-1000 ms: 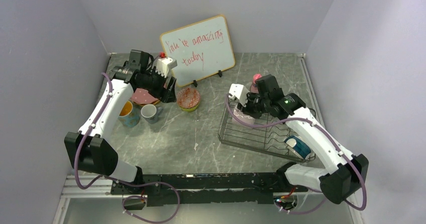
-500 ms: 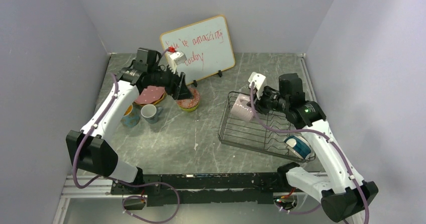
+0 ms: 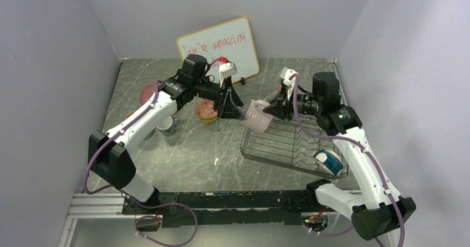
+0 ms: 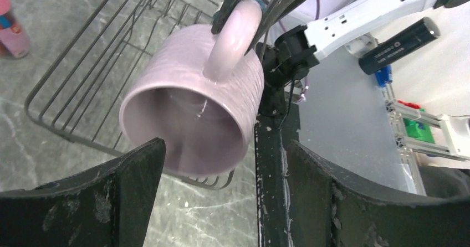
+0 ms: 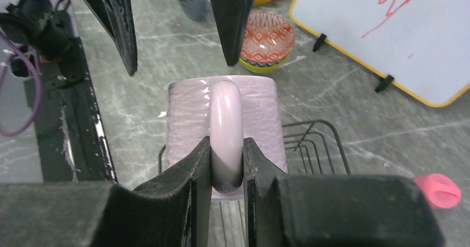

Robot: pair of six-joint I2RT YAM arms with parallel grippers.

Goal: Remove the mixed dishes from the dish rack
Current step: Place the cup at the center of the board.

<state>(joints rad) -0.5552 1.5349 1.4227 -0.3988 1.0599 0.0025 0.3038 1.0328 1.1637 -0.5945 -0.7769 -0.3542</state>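
My right gripper (image 3: 272,107) is shut on the handle of the lilac mug (image 3: 255,116) and holds it on its side in the air over the left end of the dish rack (image 3: 288,147). In the right wrist view the jaws (image 5: 227,169) pinch the handle (image 5: 226,119). My left gripper (image 3: 231,106) is open and empty just left of the mug. In the left wrist view the mug's mouth (image 4: 194,97) faces its spread fingers (image 4: 127,186). A teal-white bowl (image 3: 328,160) lies in the rack's near right corner. The yellow bowl (image 3: 206,110), a pink plate (image 3: 148,93) and a cup (image 3: 164,126) stand on the table at left.
A whiteboard (image 3: 219,50) with red writing leans at the back. A small pink bottle (image 5: 438,190) stands behind the rack and also shows in the left wrist view (image 4: 11,28). Grey walls close in on both sides.
My right gripper has lifted the lilac mug out of the rack. My left arm has swung right from the plates to face the mug.
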